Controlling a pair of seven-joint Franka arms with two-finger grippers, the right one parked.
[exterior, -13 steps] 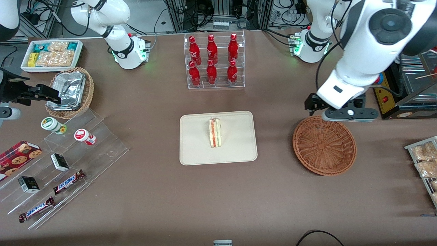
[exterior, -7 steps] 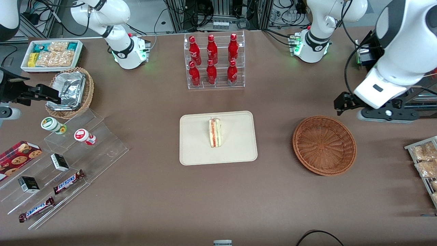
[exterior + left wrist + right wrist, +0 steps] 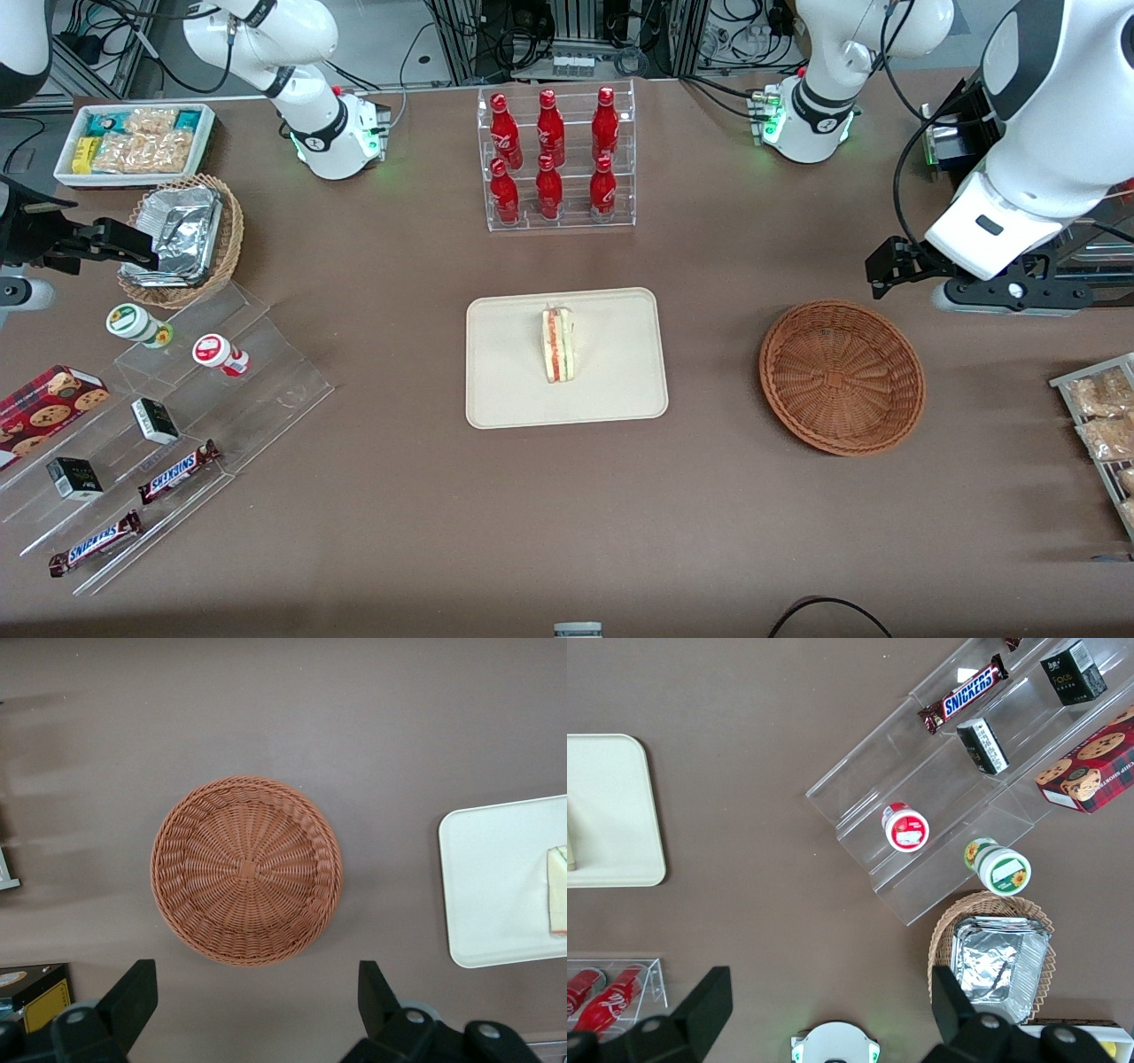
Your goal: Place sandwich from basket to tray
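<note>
sandwich (image 3: 559, 344) on tray (image 3: 505, 390) | basket (image 3: 842, 377) holds nothing | pincer (image 3: 252, 1001) wide open, nothing held, above basket

White glossy arm (image 3: 1028, 159) with rounded shells and dark grey joint bands, black cable looping beside it; the gripper (image 3: 252, 1014), parted wide above the table, has matte black wedge fingers (image 3: 133, 992).
</note>
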